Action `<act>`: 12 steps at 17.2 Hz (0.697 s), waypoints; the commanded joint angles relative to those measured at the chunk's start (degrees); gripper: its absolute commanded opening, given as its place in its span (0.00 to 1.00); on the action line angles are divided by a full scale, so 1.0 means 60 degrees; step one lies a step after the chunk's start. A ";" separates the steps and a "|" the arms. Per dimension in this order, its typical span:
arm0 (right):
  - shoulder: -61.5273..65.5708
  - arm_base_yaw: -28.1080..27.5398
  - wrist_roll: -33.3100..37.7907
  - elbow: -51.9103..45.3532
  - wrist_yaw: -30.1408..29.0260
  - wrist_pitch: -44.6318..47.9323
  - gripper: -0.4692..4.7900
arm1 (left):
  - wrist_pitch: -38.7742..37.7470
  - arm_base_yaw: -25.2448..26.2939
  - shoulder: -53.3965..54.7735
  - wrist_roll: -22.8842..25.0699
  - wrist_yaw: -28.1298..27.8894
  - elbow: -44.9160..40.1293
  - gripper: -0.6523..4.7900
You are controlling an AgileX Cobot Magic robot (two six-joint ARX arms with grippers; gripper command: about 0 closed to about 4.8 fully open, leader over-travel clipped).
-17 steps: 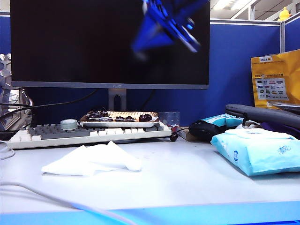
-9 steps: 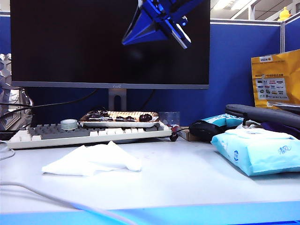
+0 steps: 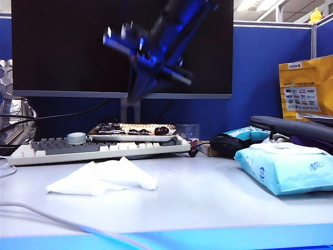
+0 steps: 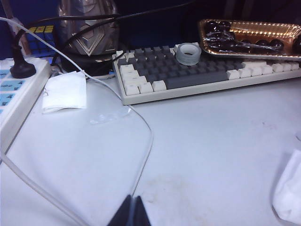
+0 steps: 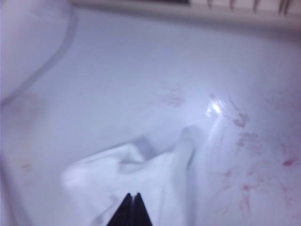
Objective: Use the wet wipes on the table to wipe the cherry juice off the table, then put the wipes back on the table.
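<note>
A crumpled white wet wipe (image 3: 101, 178) lies loose on the pale grey-white table (image 3: 208, 198), just before the keyboard, beside faint red juice smears (image 5: 244, 183).

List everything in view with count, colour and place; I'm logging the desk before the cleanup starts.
wipe: one, white, crumpled on the table in front of the keyboard
table: one, pale grey, blue front edge
juice stains: several, reddish, on the table beside the wipe
keyboard: one, white and grey, under the monitor
monitor: one, black, at the back
tray: one, gold, dark cherries, on top of the keyboard
wipes pack: one, light blue, right
left claw: shut, low over the table
right claw: shut, above the wipe
</note>
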 commanded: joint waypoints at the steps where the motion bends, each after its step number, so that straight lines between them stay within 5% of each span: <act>1: 0.1089 0.0029 -0.0619 0.1202 0.0011 -0.1155 0.09 | -0.0127 0.0004 -0.0029 -0.0029 0.0000 -0.0004 0.11; 5: 0.2211 0.0036 -0.0783 0.2539 -0.0222 -0.2878 0.13 | -0.0127 0.0004 -0.0029 -0.0029 0.0000 -0.0004 0.11; 7: 0.2320 0.0036 -0.0780 0.2608 -0.1100 -0.2962 0.45 | -0.0127 0.0004 -0.0029 -0.0029 0.0000 -0.0004 0.11; 12: 0.2616 0.0459 -0.0823 0.2601 -0.0929 -0.2994 0.47 | -0.0127 0.0004 -0.0029 -0.0029 0.0000 -0.0004 0.11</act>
